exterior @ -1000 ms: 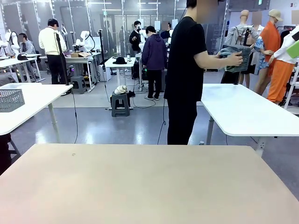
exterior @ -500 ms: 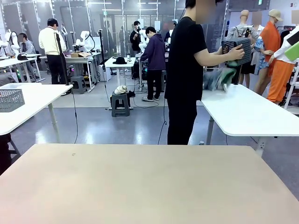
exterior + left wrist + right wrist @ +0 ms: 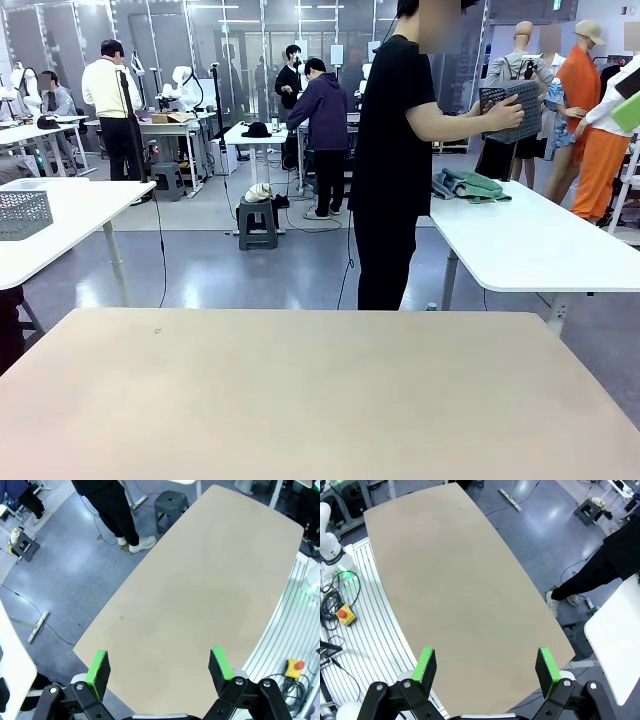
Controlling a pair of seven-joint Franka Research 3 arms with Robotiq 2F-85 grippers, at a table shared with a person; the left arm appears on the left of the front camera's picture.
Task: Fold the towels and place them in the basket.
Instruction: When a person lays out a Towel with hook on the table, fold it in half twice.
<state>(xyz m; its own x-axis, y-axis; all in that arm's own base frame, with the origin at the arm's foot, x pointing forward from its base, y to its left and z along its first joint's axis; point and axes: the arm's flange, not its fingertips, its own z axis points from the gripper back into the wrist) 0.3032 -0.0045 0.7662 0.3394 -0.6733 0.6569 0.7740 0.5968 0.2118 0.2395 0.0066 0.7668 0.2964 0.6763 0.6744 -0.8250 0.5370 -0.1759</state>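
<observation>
A person in black stands past the far edge of my beige table (image 3: 300, 390), turned toward a white table (image 3: 540, 250) on the right. One hand holds the dark grey basket (image 3: 513, 108) tipped up in the air. A heap of cloths, blue-grey towels (image 3: 447, 181) mixed with a green cloth (image 3: 478, 186), lies on that white table below the basket. In the left wrist view my left gripper (image 3: 159, 670) hangs open high above the bare beige table (image 3: 200, 600). My right gripper (image 3: 487, 672) is likewise open, high over the same table (image 3: 455, 590), with nothing between its fingers.
A second white table (image 3: 60, 220) stands at the left with a light grey basket (image 3: 22, 213) on it. In the wrist views a red emergency button (image 3: 344, 614) and cables lie on the ribbed floor beside the table. The person's legs (image 3: 600, 575) stand off its far edge.
The person has raised and tipped the basket, and the cloths have dropped out of it onto the white table on the right. Both grippers have stayed still and open.
</observation>
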